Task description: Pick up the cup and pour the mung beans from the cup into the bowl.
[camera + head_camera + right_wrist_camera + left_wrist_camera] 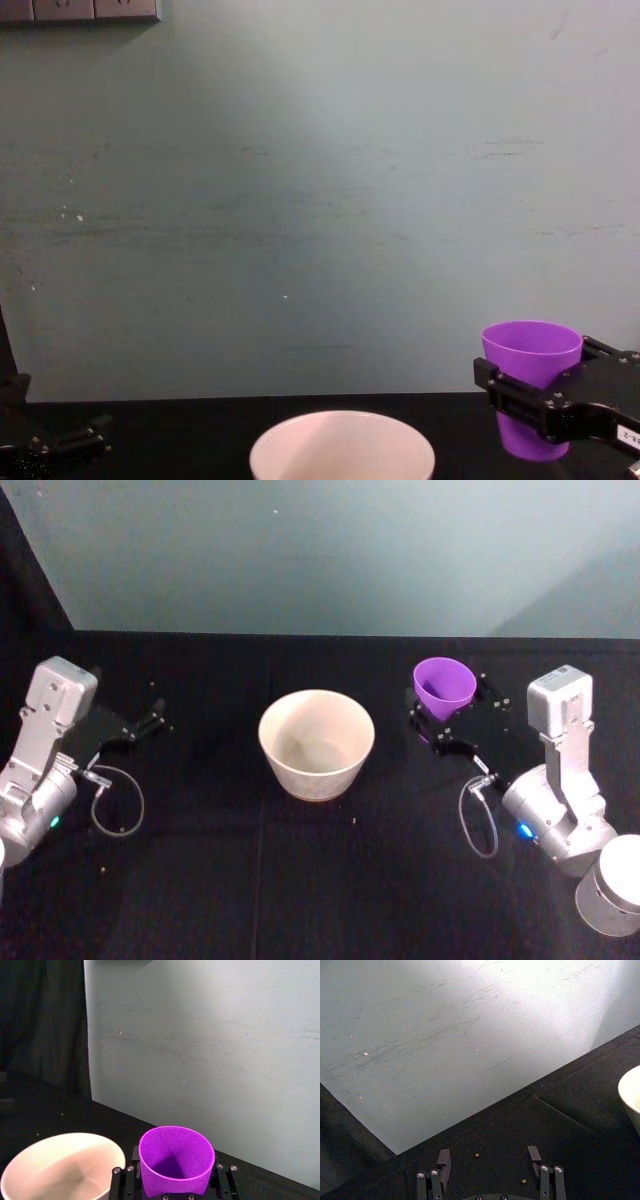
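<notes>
The purple cup (444, 683) stands upright between the fingers of my right gripper (450, 714), which is shut on it just right of the bowl (314, 772). From the chest, the cup (531, 352) has its rim higher than the rim of the bowl (290, 436). The right wrist view looks into the cup (175, 1160), held by the right gripper (174, 1184), with the bowl (35, 1166) beside it. The mung beans are out of view. The inside of the pale bowl looks bare. My left gripper (155, 718) rests open at the left, well away from the bowl.
Black cloth covers the table, and a pale wall stands close behind it. In the left wrist view, two tiny loose grains (477, 1155) lie on the cloth between the fingers of the left gripper (489, 1156). The bowl's rim (631, 1091) shows off to one side.
</notes>
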Controlling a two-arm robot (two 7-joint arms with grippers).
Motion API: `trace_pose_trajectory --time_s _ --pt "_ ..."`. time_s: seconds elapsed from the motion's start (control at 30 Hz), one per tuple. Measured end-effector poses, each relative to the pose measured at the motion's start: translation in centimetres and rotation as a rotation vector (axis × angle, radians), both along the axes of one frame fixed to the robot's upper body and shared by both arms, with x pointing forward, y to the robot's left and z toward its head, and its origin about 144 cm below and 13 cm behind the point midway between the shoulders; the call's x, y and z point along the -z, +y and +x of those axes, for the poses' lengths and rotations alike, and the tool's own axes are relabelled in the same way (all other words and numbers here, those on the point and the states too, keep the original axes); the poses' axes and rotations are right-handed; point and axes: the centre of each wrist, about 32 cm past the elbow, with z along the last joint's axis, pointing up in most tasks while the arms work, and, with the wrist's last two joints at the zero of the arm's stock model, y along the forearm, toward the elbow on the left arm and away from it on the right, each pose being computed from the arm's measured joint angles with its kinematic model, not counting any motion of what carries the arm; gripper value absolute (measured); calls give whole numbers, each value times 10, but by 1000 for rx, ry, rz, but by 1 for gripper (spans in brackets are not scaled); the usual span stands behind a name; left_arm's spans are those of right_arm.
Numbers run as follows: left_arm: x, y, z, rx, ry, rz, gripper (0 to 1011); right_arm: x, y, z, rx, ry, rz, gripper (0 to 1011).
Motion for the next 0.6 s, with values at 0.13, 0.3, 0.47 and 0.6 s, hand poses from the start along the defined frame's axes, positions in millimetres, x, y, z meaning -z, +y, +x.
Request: trace_pose_trajectory --time_s 0.13,0.3,0.47,0.6 --pt "0 0 0 0 0 0 1000 0 0 0 0 0 0 736" --pt "0 0 0 0 0 0 1000 0 0 0 0 0 0 736" --pt "0 0 0 0 0 0 1000 0 0 0 0 0 0 736" --pt "0 0 0 0 0 0 1000 0 0 0 0 0 0 736"
